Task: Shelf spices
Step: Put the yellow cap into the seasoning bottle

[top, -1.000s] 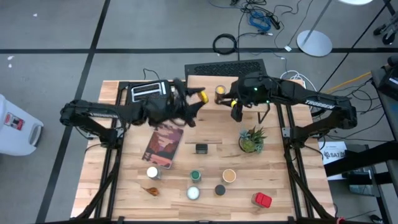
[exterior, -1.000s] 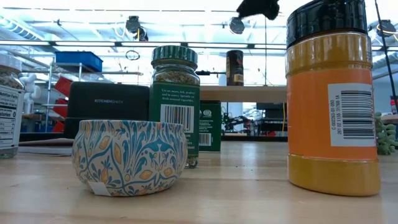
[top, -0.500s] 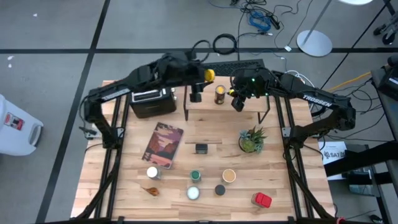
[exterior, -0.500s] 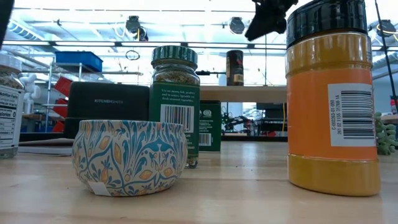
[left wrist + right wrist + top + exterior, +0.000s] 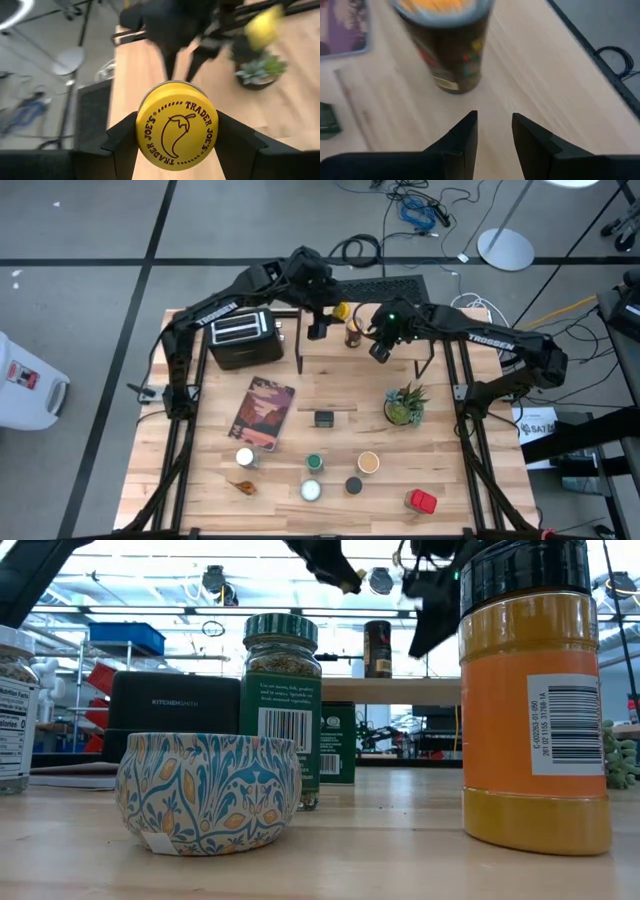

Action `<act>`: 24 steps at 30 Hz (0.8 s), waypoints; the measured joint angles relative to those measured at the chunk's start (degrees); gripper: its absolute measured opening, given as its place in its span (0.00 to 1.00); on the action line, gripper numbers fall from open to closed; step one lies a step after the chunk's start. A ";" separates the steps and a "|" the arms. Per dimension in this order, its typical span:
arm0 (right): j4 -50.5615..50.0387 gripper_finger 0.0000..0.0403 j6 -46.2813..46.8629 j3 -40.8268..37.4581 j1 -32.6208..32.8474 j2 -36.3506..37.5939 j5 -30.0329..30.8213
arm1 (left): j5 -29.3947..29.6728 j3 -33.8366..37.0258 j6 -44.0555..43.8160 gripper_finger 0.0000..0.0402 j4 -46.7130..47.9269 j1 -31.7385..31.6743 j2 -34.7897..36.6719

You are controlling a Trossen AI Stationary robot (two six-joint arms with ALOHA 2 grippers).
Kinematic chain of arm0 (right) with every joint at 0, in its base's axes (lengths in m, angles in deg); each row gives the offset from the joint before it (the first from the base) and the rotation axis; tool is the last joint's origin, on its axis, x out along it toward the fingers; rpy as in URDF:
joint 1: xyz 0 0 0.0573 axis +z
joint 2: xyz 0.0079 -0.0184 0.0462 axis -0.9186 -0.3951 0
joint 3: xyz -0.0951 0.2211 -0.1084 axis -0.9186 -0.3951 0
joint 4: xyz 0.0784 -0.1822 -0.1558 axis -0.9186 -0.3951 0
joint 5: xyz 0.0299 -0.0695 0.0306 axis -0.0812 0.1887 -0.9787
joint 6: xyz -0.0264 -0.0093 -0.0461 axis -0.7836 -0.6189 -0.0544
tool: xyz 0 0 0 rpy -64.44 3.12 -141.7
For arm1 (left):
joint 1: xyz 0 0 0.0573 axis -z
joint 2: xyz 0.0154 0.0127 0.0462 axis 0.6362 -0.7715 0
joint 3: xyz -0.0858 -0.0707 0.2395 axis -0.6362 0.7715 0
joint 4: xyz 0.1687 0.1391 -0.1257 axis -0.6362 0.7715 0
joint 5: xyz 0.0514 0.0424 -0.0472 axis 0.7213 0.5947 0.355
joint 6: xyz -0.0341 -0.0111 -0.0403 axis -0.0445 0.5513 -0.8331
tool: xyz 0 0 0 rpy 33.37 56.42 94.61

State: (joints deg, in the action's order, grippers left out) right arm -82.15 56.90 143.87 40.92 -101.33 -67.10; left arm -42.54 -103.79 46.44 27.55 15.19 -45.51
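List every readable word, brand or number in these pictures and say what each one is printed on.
"TRADER JOE'S", printed twice around a chilli drawing: yellow round lid of the jar held in the left gripper.
"TROSSEN": dark right arm.
"KITCHENSMITH": black two-slot toaster.
Barcode digits on the orange black-capped spice bottle and the green-lidded glass jar: too small to read.

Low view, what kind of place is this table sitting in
Probably a robotics lab or workshop, not a home kitchen. Behind the wooden table the low view shows open metal shelving with a blue bin and ceiling light fixtures; from above, loose cables lie on a bare grey floor.
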 joint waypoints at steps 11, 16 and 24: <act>18.51 0.27 2.97 -7.95 -3.46 -0.24 -0.79 | -4.73 -1.20 -0.91 0.56 8.97 -2.91 0.13; 21.38 0.27 4.29 -7.92 -2.86 -2.04 -3.65 | -4.12 -1.20 0.19 0.56 11.99 -3.15 0.11; 28.19 0.27 5.55 -7.92 -1.10 -6.24 -4.70 | -2.88 -1.18 0.60 0.57 14.01 -3.10 0.11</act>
State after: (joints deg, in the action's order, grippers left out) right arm -53.96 62.45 135.94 39.82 -107.57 -71.80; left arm -45.42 -104.96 47.04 41.56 12.10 -45.40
